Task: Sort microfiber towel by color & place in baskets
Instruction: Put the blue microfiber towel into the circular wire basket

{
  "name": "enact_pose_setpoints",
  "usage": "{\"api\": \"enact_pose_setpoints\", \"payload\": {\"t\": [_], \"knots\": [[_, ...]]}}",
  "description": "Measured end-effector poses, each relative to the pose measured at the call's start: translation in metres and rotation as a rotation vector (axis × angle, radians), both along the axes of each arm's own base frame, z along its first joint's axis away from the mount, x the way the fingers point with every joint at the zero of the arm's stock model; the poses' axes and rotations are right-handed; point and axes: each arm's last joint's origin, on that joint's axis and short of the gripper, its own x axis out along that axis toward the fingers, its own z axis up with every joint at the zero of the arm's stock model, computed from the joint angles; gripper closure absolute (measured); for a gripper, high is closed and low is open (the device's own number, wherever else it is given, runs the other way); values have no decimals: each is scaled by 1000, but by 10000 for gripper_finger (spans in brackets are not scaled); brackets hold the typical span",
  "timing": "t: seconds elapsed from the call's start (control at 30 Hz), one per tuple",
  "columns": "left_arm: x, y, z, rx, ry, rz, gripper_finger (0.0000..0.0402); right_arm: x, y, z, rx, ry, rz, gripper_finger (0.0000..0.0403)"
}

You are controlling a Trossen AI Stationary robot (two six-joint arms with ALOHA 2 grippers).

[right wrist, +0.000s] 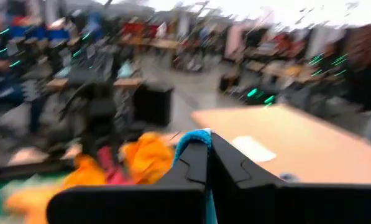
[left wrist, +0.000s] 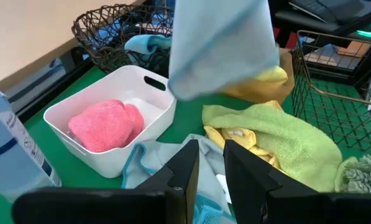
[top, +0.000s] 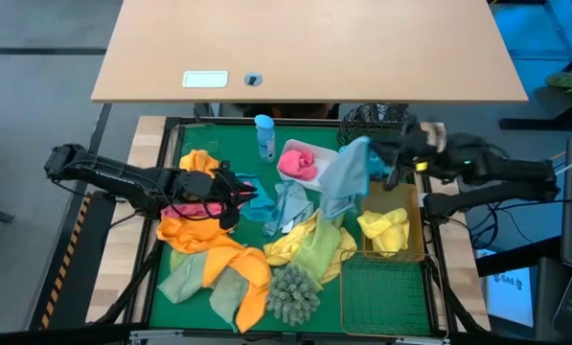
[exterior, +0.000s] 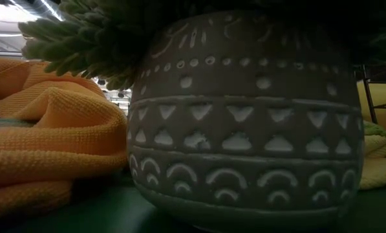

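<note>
High view, upper right of frame: my right gripper (top: 389,163), fingers pinched fully together on a pale blue towel (top: 348,177), hangs it beside the round black wire basket (top: 370,119). At left centre my left gripper (top: 236,196) rests over the pile with its fingers slightly parted; I cannot tell whether it holds anything. I judge the sort barely begun: a fuzzy pink towel (top: 298,165) sits in the smooth white tub (top: 316,153), a yellow towel (top: 386,228) lies in the solid tan-brown bin (top: 415,244). Orange towels (top: 214,251), pale green and teal cloths lie crumpled across the green mat (top: 175,307).
</note>
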Motion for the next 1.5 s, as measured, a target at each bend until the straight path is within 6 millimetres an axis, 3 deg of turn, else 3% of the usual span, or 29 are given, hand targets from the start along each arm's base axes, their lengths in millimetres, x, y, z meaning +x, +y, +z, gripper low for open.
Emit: {"api": "enact_pose_setpoints", "payload": {"t": [0.4, 0.67, 0.8, 1.0, 1.2, 1.5], "knots": [[0, 0, 0, 1, 0, 0, 331, -57, -11, 28, -145, -162, -381, 400], [0, 0, 0, 1, 0, 1, 331, -71, -17, 22, -181, -3, -661, 400], [0, 0, 0, 1, 1, 1, 331, -66, -18, 4, -206, 176, -699, 400], [0, 0, 0, 1, 0, 1, 331, -53, -23, -42, -150, 311, -813, 400], [1, 0, 2, -2, -20, 1, 331, -45, -41, -84, -89, 377, -951, 400], [1, 0, 2, -2, -20, 1, 331, -36, -74, -140, 134, 464, -924, 400]]}}
